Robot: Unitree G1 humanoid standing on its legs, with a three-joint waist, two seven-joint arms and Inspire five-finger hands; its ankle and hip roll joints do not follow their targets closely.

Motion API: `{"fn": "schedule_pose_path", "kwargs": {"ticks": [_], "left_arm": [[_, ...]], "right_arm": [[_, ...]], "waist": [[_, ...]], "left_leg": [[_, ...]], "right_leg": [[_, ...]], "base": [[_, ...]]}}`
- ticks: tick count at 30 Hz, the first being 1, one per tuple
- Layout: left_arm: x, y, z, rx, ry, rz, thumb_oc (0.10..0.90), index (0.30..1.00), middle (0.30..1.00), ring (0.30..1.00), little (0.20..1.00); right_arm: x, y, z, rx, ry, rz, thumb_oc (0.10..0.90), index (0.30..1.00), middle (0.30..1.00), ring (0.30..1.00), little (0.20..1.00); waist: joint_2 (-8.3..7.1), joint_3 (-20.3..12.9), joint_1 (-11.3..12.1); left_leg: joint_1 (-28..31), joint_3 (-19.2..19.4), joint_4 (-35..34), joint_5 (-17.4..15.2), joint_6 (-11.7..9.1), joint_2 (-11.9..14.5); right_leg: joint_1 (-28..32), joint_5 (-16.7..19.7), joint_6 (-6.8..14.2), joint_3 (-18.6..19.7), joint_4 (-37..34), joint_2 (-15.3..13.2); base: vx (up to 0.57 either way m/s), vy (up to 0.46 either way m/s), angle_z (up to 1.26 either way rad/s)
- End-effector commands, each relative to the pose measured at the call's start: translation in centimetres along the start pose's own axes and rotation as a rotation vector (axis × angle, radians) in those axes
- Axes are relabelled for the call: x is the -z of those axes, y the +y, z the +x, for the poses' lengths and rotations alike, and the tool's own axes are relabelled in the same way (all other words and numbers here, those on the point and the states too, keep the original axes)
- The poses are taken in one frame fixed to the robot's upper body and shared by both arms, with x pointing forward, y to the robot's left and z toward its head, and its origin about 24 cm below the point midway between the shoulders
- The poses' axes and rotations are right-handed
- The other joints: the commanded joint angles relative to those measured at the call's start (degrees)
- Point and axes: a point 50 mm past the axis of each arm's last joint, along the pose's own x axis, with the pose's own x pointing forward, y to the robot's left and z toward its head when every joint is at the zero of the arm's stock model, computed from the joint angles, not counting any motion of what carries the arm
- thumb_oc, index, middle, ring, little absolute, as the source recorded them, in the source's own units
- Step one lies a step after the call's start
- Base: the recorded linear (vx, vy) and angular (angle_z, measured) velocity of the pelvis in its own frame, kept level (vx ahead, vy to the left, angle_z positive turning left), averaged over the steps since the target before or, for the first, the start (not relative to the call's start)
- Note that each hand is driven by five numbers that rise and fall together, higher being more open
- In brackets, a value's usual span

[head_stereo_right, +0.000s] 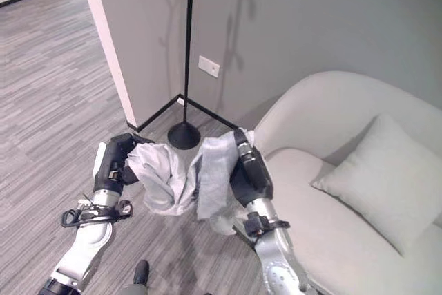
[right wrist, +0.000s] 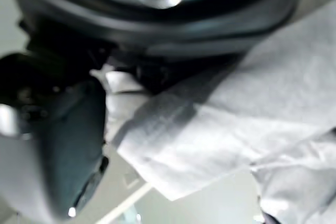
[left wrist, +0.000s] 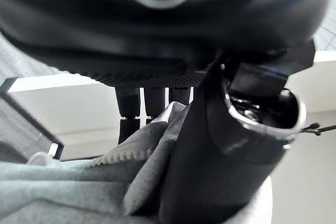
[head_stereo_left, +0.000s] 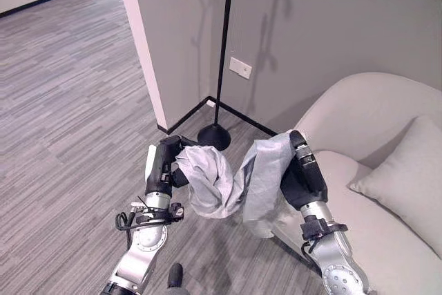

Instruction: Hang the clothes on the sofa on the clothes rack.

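We hold a pale grey garment (head_stereo_left: 231,181) in the lower middle of the frame, strung between both hands and sagging in a loose fold between them, above the floor (head_stereo_left: 62,101). Our left hand (head_stereo_left: 166,160), lower left of centre, has its fingers curled round one end of the cloth; in the left wrist view the fabric bunches against the thumb and fingers. Our right hand (head_stereo_left: 300,170), just right of centre, stands upright with the other end draped over its top and hanging down its left side; the right wrist view shows cloth pressed against the palm beside the thumb, so it grips the cloth.

The rack (head_stereo_left: 222,46), a thin black pole on a round base, rises in the upper middle, in the corner of the grey wall (head_stereo_left: 345,18). A light sofa (head_stereo_left: 359,115) fills the right side, with a cushion (head_stereo_left: 404,170) leaning on its back.
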Motion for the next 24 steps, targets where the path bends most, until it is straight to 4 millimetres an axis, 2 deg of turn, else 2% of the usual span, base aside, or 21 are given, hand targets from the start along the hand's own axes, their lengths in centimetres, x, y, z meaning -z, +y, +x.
{"fn": "schedule_pose_path", "kwargs": {"ticks": [1,2,3,4,5,6,7,8,12,13,14,15,17,18,20,21,22,23,24], "left_arm": [[-5.5,0.2,2.1,-0.031,-0.319,-0.06,0.4,0.3,0.3,0.3,0.3],[-5.5,0.1,2.0,-0.032,-0.313,-0.068,0.4,0.3,0.3,0.3,0.3],[-5.3,0.1,1.9,-0.036,-0.3,-0.084,0.4,0.3,0.3,0.3,0.3],[-5.0,-0.3,1.7,-0.021,-0.282,-0.105,0.4,0.3,0.3,0.3,0.3],[-4.9,-0.5,1.6,-0.014,-0.278,-0.112,0.4,0.3,0.3,0.3,0.3],[-4.9,-0.6,1.5,-0.004,-0.276,-0.111,0.4,0.3,0.3,0.3,0.3],[-5.0,-0.9,1.5,0.009,-0.279,-0.113,0.4,0.3,0.3,0.3,0.3],[-5.1,-0.8,1.6,0.004,-0.286,-0.112,0.4,0.3,0.3,0.3,0.3],[-5.2,-1.0,1.8,-0.004,-0.293,-0.107,0.4,0.3,0.3,0.3,0.3],[-5.3,-1.0,1.9,-0.005,-0.299,-0.104,0.4,0.3,0.3,0.3,0.3],[-5.2,-1.1,1.7,-0.001,-0.296,-0.101,0.4,0.3,0.3,0.3,0.3],[-5.1,-1.1,1.7,-0.004,-0.295,-0.102,0.4,0.3,0.3,0.3,0.3],[-4.9,-1.4,1.7,0.006,-0.286,-0.095,0.4,0.3,0.3,0.3,0.3],[-4.9,-1.4,1.7,0.007,-0.286,-0.095,0.4,0.3,0.3,0.3,0.3],[-5.1,-1.4,2.0,0.021,-0.309,-0.041,0.4,0.3,0.3,0.3,0.3],[-5.3,-1.3,2.2,0.017,-0.32,-0.026,0.4,0.3,0.3,0.3,0.3],[-5.8,-1.2,2.7,-0.007,-0.353,0.009,0.4,0.3,0.3,0.3,0.3],[-5.8,-1.2,2.7,-0.007,-0.354,0.009,0.4,0.3,0.3,0.3,0.3],[-6.3,-0.7,3.1,-0.059,-0.391,0.044,0.4,0.3,0.3,0.3,0.3]], "right_arm": [[-3.6,2.5,1.3,-0.165,-0.205,-0.032,0.4,0.3,0.3,0.3,0.3],[-3.6,2.5,1.3,-0.162,-0.198,-0.035,0.4,0.3,0.3,0.3,0.3],[-3.4,2.7,1.4,-0.164,-0.179,-0.041,0.4,0.3,0.3,0.3,0.3],[-3.4,3.0,1.3,-0.185,-0.172,-0.051,0.4,0.3,0.3,0.3,0.3],[-3.4,3.1,1.2,-0.193,-0.164,-0.051,0.4,0.3,0.3,0.3,0.3],[-3.4,3.0,1.1,-0.194,-0.157,-0.058,0.4,0.3,0.3,0.3,0.3],[-3.5,3.0,1.2,-0.193,-0.16,-0.071,0.4,0.3,0.3,0.3,0.3],[-3.6,3.0,1.4,-0.188,-0.169,-0.075,0.4,0.3,0.3,0.3,0.3],[-3.9,2.8,1.7,-0.166,-0.189,-0.084,0.4,0.3,0.3,0.3,0.3],[-3.9,2.6,1.7,-0.159,-0.188,-0.085,0.4,0.3,0.3,0.3,0.3],[-3.5,2.7,1.5,-0.169,-0.172,-0.082,0.4,0.3,0.3,0.3,0.3],[-3.4,2.7,1.3,-0.17,-0.168,-0.076,0.4,0.3,0.3,0.3,0.3],[-2.9,2.5,1.1,-0.155,-0.147,-0.077,0.4,0.3,0.3,0.3,0.3],[-2.9,2.5,1.1,-0.155,-0.147,-0.077,0.4,0.3,0.3,0.3,0.3],[-2.7,2.7,0.8,-0.168,-0.138,-0.109,0.4,0.3,0.3,0.3,0.3],[-2.9,2.8,0.8,-0.169,-0.145,-0.114,0.4,0.3,0.3,0.3,0.3],[-3.1,2.8,0.9,-0.162,-0.166,-0.123,0.4,0.3,0.3,0.3,0.3],[-3.1,2.8,0.9,-0.162,-0.167,-0.123,0.4,0.3,0.3,0.3,0.3],[-3.4,3.0,1.2,-0.156,-0.196,-0.12,0.4,0.3,0.3,0.3,0.3]], "waist": [[-2.79,-5.2,-0.9],[-2.86,-5.2,-0.8],[-2.98,-5.4,-0.5],[-2.86,-6.0,0.0],[-2.48,-6.3,0.3],[-1.87,-6.4,0.7],[-1.18,-6.3,1.2],[-1.05,-6.1,1.6],[-0.97,-5.7,1.7],[-0.82,-6.0,1.6],[-0.02,-6.8,1.8],[0.06,-7.0,1.8],[-0.51,-7.6,1.5],[-0.61,-7.7,1.6],[-2.32,-9.0,1.5],[-2.72,-9.2,1.6],[-3.18,-9.2,1.4],[-3.23,-9.2,1.5],[-2.62,-8.6,1.1]], "left_leg": [[3.8,6.8,19.2,-12.6,2.1,-4.4],[2.8,8.0,20.5,-12.0,2.5,-2.9],[1.4,9.8,18.4,-11.8,3.1,-0.6],[0.4,9.0,12.4,-12.6,2.9,-0.1],[0.8,8.0,7.4,-11.6,2.4,0.1],[-0.4,6.7,3.3,-8.7,1.4,0.6],[-1.9,4.4,-3.9,-3.5,-0.2,1.2],[-3.5,3.2,-5.9,-2.5,-0.9,1.5],[-6.0,3.5,-8.4,-0.9,-2.2,2.8],[-6.1,4.1,-8.1,-0.6,-2.4,3.3],[-5.1,4.1,-7.5,0.3,-2.4,4.4],[-5.1,4.2,-6.1,0.0,-2.2,4.0],[-5.3,4.8,-3.4,-1.3,-1.5,2.9],[-5.4,4.9,-3.3,-1.5,-1.4,2.8],[-4.6,6.6,-1.8,-3.7,0.3,0.8],[-4.2,7.0,-1.8,-4.4,1.1,0.0],[-2.9,7.5,-1.9,-5.8,2.9,-1.6],[-2.9,7.6,-1.9,-5.8,2.9,-1.6],[-0.7,8.6,-2.4,-6.9,4.6,-2.7]], "right_leg": [[-4.5,12.0,-1.1,-0.3,-8.5,2.3],[-3.6,11.6,-1.3,-0.4,-8.9,1.8],[-2.4,10.8,-1.1,-0.6,-9.6,0.6],[-1.6,10.0,-0.7,-0.6,-10.2,-0.1],[-1.3,9.5,-0.6,-0.5,-10.3,-0.2],[-0.7,8.8,-0.5,-0.1,-10.4,0.0],[0.9,7.4,-0.6,0.4,-10.3,0.2],[1.7,6.6,-0.5,1.3,-10.4,0.2],[4.2,4.5,-0.2,3.5,-9.5,-0.8],[5.2,4.0,0.3,4.1,-9.3,-1.3],[6.7,3.1,1.2,5.3,-8.8,-2.5],[6.9,3.3,1.6,5.5,-8.6,-3.5],[7.1,4.8,2.9,5.7,-7.9,-5.9],[7.0,4.8,3.0,5.7,-8.0,-6.0],[5.1,10.7,5.4,6.7,-4.8,-9.3],[4.2,12.2,5.8,7.1,-3.4,-10.0],[2.1,17.0,6.3,7.7,1.5,-11.2],[1.9,17.0,6.3,7.8,1.7,-11.2],[-1.1,21.3,5.7,7.7,8.1,-11.9]], "base": [[0.18,-0.028,0.2],[0.2,0.032,0.34],[0.4,0.101,0.3],[0.41,0.14,0.17],[0.37,0.176,-0.01],[0.35,0.204,-0.08],[0.36,0.22,-0.08],[0.27,0.151,-0.08],[0.29,0.19,-0.39],[0.38,0.314,-0.65],[0.48,0.416,-0.76],[0.45,0.419,-0.6],[0.28,0.261,-0.36],[0.24,0.212,0.01],[0.33,0.307,0.05],[0.37,0.39,-0.04],[0.2,0.231,-0.04],[0.25,0.333,0.01],[0.11,0.178,-0.07]]}}
